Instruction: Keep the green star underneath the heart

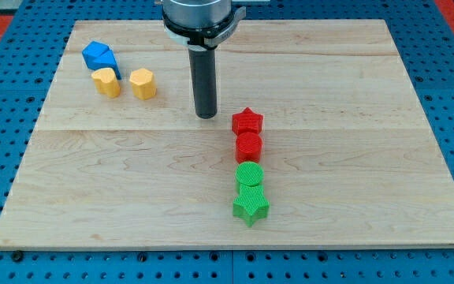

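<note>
The green star (pixel 251 207) lies at the bottom of a column of blocks right of the board's middle. Above it, touching, is a green round block (pixel 250 174), then a red round block (pixel 248 146), then a red star (pixel 247 121). A yellow block that looks like a heart (pixel 106 82) sits at the upper left, far from the green star. My tip (pixel 206 116) rests on the board just left of the red star, with a small gap between them.
A blue block (pixel 99 56) touches the yellow heart's upper side. A yellow hexagon (pixel 143 83) lies just right of the heart. The wooden board (pixel 69 197) sits on a blue perforated table.
</note>
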Robot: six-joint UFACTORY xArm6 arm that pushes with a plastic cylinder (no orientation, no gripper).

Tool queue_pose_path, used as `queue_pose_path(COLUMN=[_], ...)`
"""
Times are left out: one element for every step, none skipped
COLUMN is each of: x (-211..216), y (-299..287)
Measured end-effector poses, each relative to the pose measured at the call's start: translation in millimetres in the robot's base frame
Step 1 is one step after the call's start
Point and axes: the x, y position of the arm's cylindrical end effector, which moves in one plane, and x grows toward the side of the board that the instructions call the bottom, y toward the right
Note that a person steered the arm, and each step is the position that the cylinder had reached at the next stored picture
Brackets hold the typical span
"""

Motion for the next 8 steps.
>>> queue_pose_path(x=[0.0, 0.9, 0.9, 2.3, 2.3, 3.5, 2.4, -1.8], y=[0.2, 0.2, 0.2, 0.2, 0.2, 1.0, 2.6, 14.8])
